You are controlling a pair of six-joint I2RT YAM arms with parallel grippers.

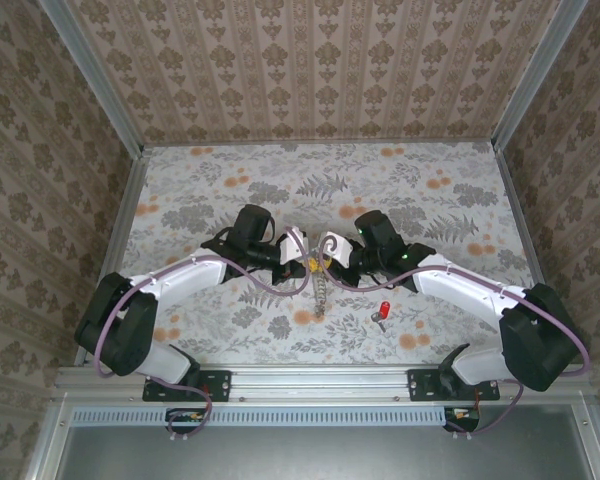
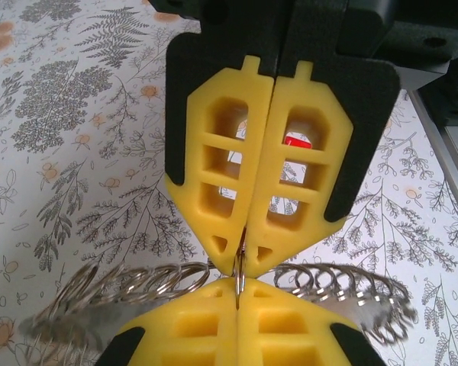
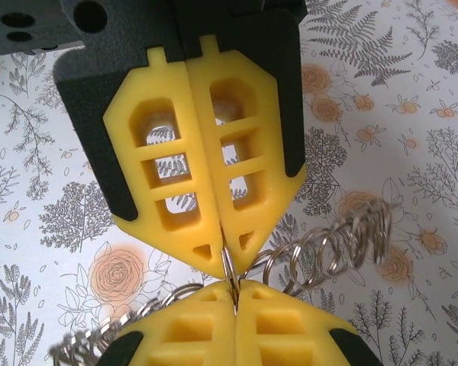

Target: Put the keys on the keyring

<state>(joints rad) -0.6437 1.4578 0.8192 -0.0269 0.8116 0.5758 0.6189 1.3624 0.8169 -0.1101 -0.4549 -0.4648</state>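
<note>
The keyring (image 1: pixel 321 290) is a silvery chain of small linked rings, and it hangs down from where both grippers meet above the middle of the table. My left gripper (image 1: pixel 306 256) (image 2: pixel 238 288) is shut on one ring of it. Tip to tip against it, my right gripper (image 1: pixel 330 252) (image 3: pixel 233 296) is shut on the same ring. Loops of the keyring (image 2: pixel 153 280) (image 3: pixel 328 255) trail off to either side of the yellow fingertips. A key with a red head (image 1: pixel 383 311) lies on the table to the right of the hanging chain, apart from both grippers.
The table (image 1: pixel 230 190) has a floral cover and is boxed in by patterned walls at the back and sides. A metal rail (image 1: pixel 310 378) runs along its near edge by the arm bases.
</note>
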